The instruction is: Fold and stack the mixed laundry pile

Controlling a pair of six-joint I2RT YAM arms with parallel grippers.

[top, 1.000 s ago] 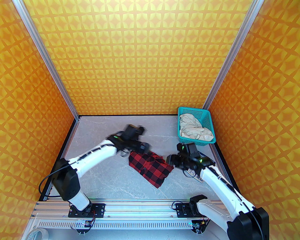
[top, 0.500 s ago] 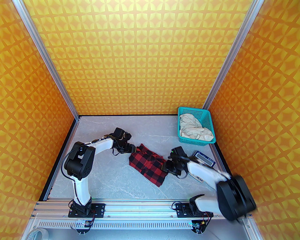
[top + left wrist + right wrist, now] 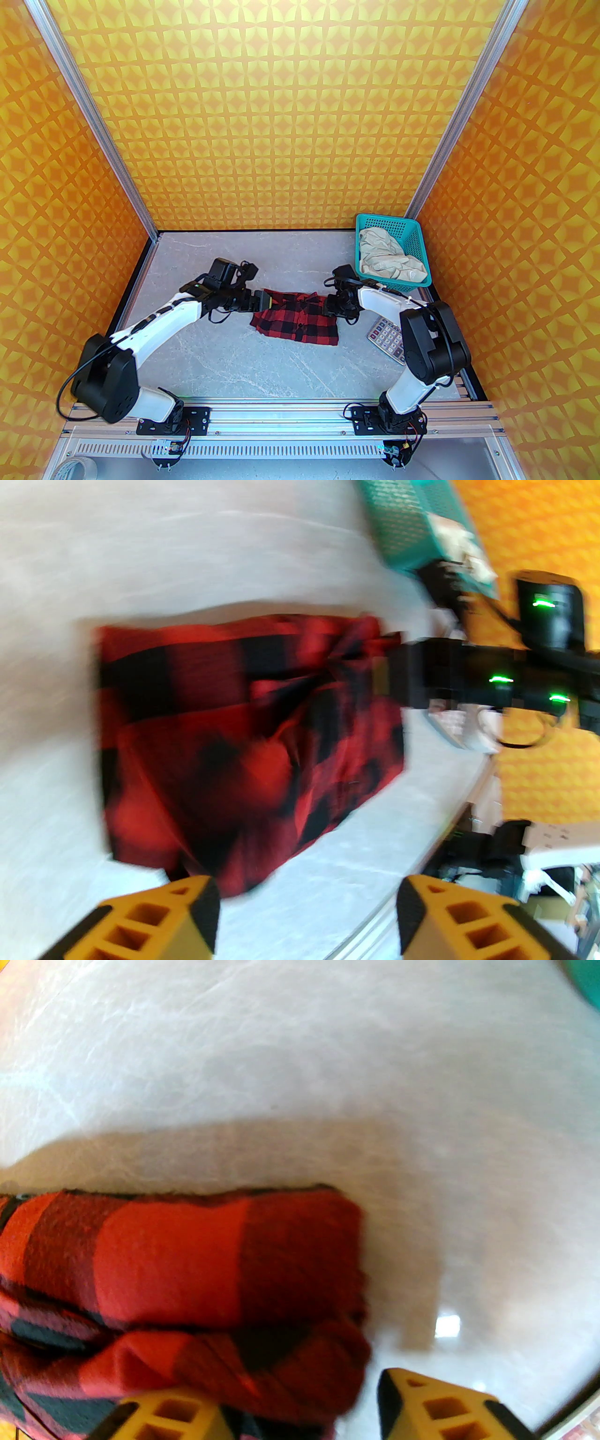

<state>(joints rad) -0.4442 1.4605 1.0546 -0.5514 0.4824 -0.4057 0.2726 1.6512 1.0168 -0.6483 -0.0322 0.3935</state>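
Red-black check shirt (image 3: 296,319) lies folded flat on the table (image 3: 220,361), strung btw the two grippers, long axis running gripper to gripper. From the L gripper (image 3: 307,904) it's straight ahead, near edge just off the tips. Jaws wide, nothing in the gap. R gripper (image 3: 300,1398) is the closer one: the shirt's rolled end sits down inside its gap, over by one finger, w/ bare table showing before the other. Jaws apart, not pinching. My guess is each takes its own end next, R needing barely any travel, L a short reach fwd. Cream garment (image 3: 386,260) is bunched in the teal basket (image 3: 415,243), behind & off to the side of the R gripper, well apart from the shirt. Calculator (image 3: 386,336) lies back alongside the R arm. Hard to read: L wrist cam is smeared w/ blur, gripper bodies cover the shirt's far corners from above, no lettering to make out, cream piece's band not clear.
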